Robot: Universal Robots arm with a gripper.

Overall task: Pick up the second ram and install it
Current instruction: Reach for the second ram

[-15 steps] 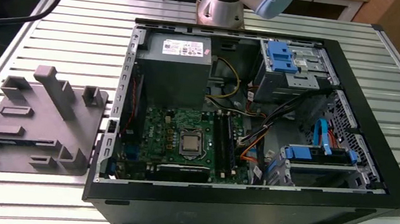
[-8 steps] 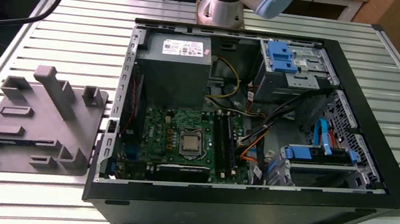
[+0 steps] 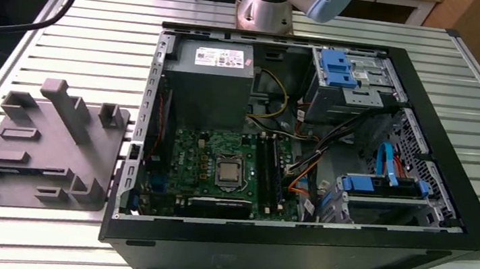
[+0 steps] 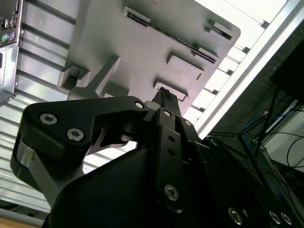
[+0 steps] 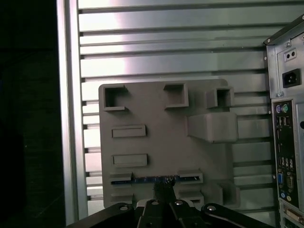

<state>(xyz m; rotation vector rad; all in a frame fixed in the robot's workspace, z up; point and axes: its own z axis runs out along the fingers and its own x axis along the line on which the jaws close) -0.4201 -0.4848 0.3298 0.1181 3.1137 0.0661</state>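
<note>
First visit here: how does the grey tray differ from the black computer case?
The grey tray is small and low; the computer case is large, boxy and black. The tray holds one blue ram stick; the case holds a motherboard and cables. Both lie on the slatted table.

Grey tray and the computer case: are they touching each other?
Apart. In the first wrist view, bare table slats show between the grey tray and the computer case.
</note>
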